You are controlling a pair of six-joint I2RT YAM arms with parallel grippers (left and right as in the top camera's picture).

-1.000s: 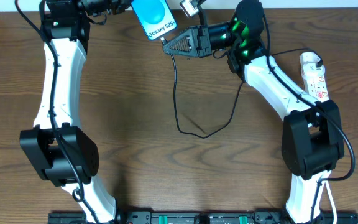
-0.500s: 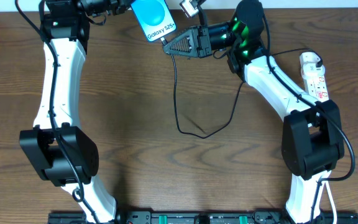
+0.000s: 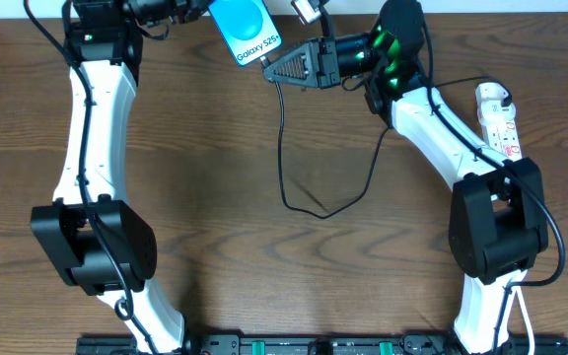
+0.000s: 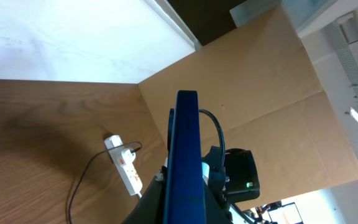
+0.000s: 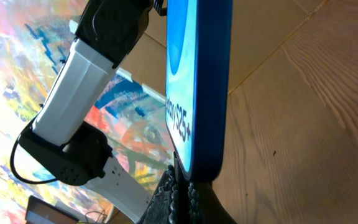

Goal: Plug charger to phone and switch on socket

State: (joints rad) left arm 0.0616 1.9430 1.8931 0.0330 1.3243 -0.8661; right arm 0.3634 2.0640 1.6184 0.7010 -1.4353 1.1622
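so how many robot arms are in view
2. The left arm stands on the left side, holding the phone; the right arm is on the right, holding the charger at the phone's lower edge.

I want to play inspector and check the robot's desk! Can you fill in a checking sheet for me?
Surface: brown wooden table.
Job's things: phone lit blue, held off the table at the far edge; socket lies at the right edge, its switch too small to read.
Clutter: nothing seen.
Hands: left hand shut on the phone; right hand shut on the charger tip at the phone's bottom edge; plugged in or not, cannot tell.
Cables: charger hangs down and loops loosely over the table.
Surroundings: cardboard panel and white wall behind the table.
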